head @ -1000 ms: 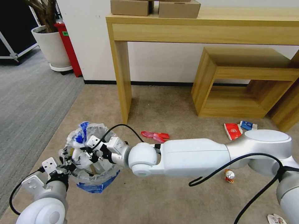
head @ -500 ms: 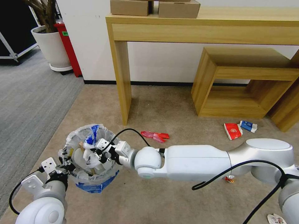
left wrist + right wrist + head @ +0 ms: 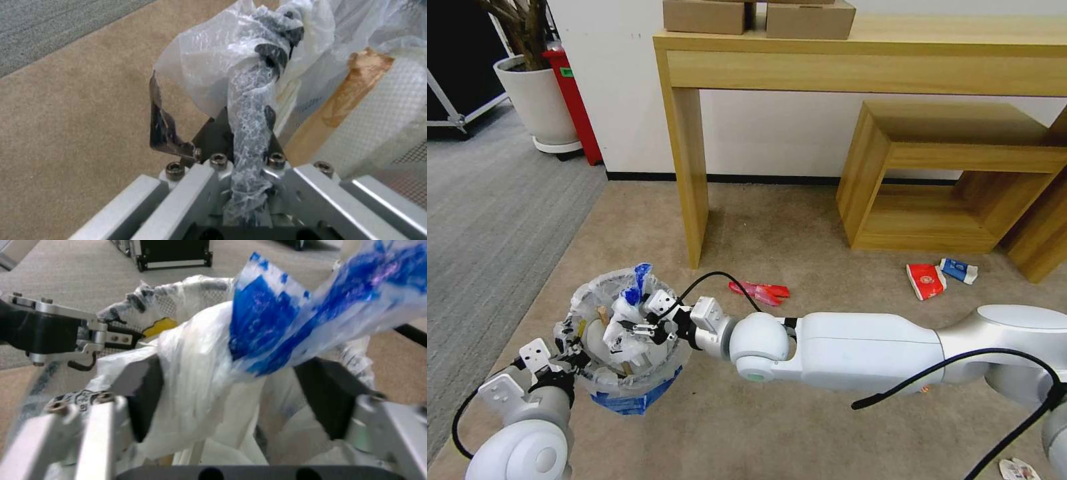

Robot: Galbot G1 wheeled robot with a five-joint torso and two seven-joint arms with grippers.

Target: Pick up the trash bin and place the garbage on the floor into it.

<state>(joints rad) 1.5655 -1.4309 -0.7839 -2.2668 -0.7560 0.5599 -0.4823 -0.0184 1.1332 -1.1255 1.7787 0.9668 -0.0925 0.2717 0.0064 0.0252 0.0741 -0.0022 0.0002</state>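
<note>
two pincers at the trash bin [image 3: 602, 387], left pincer [image 3: 570, 352] clamping rim, right pincer [image 3: 635, 328] inside

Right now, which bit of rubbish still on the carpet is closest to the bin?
The red wrapper. It lies just past the trash bin, near the table leg; the red cup and blue-white carton lie much farther right.

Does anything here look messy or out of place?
Yes: litter still lies on the floor, a red wrapper, a red cup and a blue-white carton. The trash bin has its bag bunched and ragged.
</note>
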